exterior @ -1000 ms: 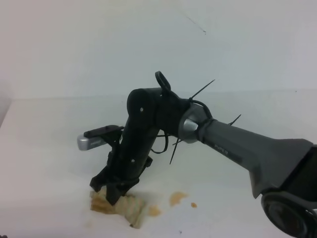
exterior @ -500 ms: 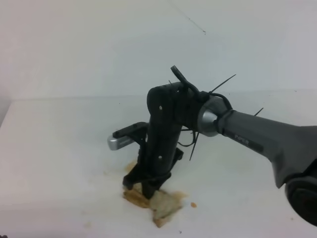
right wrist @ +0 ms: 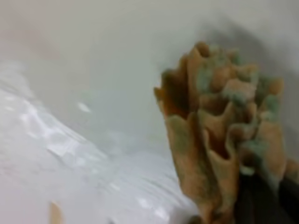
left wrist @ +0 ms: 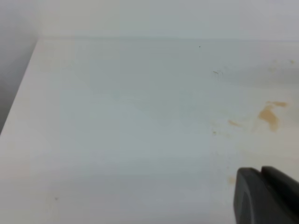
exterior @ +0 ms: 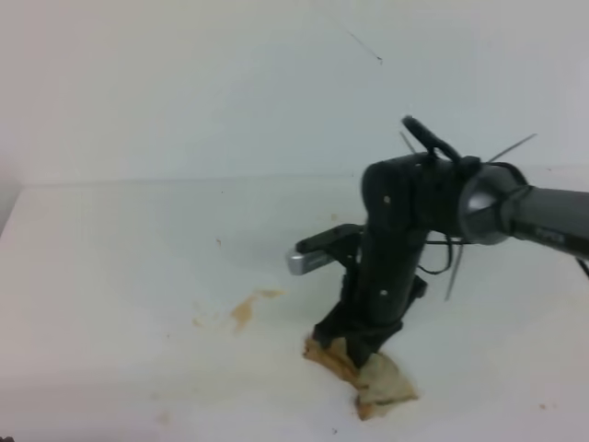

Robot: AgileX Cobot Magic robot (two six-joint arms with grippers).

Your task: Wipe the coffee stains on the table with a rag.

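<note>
The right claw (exterior: pixel 354 348) points down at the table (exterior: pixel 110 276) and is squeezed tight on the rag (exterior: pixel 368 373). The rag is tan with brown wet patches. It lies bunched on the table under the claw, near the front edge of the high view and a bit right of the middle. Part of it sticks out to the right of the claw. In the right wrist view the rag (right wrist: pixel 224 135) is a crumpled, folded lump, soaked orange-brown, held right at the dark fingertips (right wrist: pixel 261 200) in the bottom corner. That view is blurry. A small patch of coffee stain (exterior: pixel 244 310) sits on the table to the left of the rag, apart from it, with a few tiny drops close by. The left wrist view shows the same stain (left wrist: pixel 268 115) as a small orange-brown mark on the white table (left wrist: pixel 117 116), with faint little spots near it. Only a dark bit of the left claw (left wrist: pixel 266 196) shows in the bottom corner of that view. I cannot tell if it is open or closed.
</note>
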